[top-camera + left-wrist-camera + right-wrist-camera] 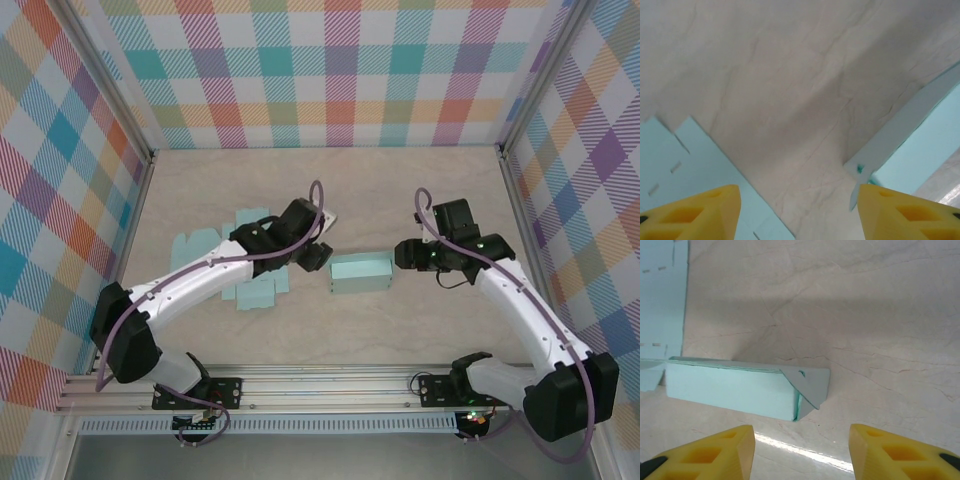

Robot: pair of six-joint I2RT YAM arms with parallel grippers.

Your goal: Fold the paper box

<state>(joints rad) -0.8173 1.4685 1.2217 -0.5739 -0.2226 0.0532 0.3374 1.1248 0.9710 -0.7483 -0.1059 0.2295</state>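
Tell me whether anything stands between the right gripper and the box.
Nothing visible does. In the right wrist view the right gripper faces the box with bare table between them. Its jaws stand open and empty.

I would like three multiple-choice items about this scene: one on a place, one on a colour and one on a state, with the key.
1. Where does the box lie?
A. between the left end effector and the right end effector
B. against the far wall
C. on an arm's base

2. What colour is the box?
A. red
B. pale teal
C. black

3. The right end effector is:
A. shut on the box
B. shut on a flat sheet
C. open, gripping nothing

Key: 1 A, the top view shows it flanked by both; 2 B, the top and right wrist views show that colour; 3 C, its fingers stand apart with nothing between them.
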